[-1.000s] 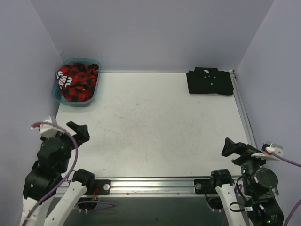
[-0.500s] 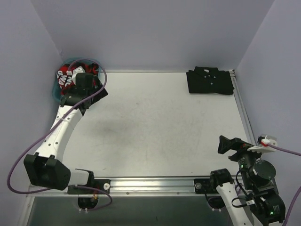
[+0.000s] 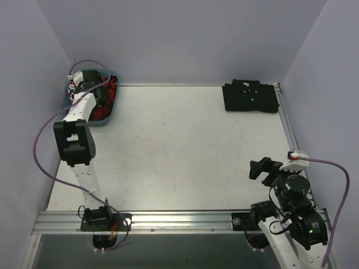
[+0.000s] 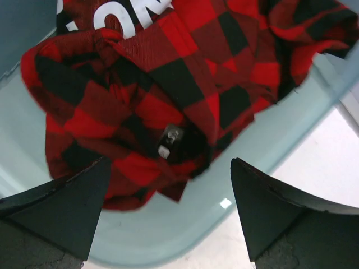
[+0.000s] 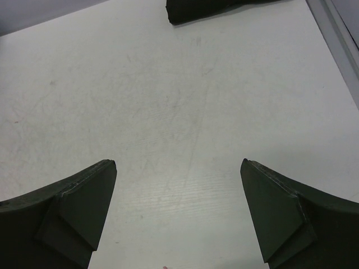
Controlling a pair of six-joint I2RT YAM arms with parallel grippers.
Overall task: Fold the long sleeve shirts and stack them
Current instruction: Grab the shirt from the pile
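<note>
Since earlier we swung the wide-open left gripper (image 4: pixel 168 165) over the crumpled red-and-black plaid flannel shirt (image 4: pixel 168 73), axis unclear, in the translucent teal plastic bin (image 4: pixel 168 238); right gripper (image 5: pixel 178 165) gaped too.

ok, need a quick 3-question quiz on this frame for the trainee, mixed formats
1. True or false: the plaid shirt lies crumpled in the bin.
2. The folded black shirt lies at which part of the table? A) near-left corner B) far-right corner C) centre
3. Fill in: the left pincer, just above the plaid shirt, is ___.

Key: 1 true; 2 B; 3 open.
</note>
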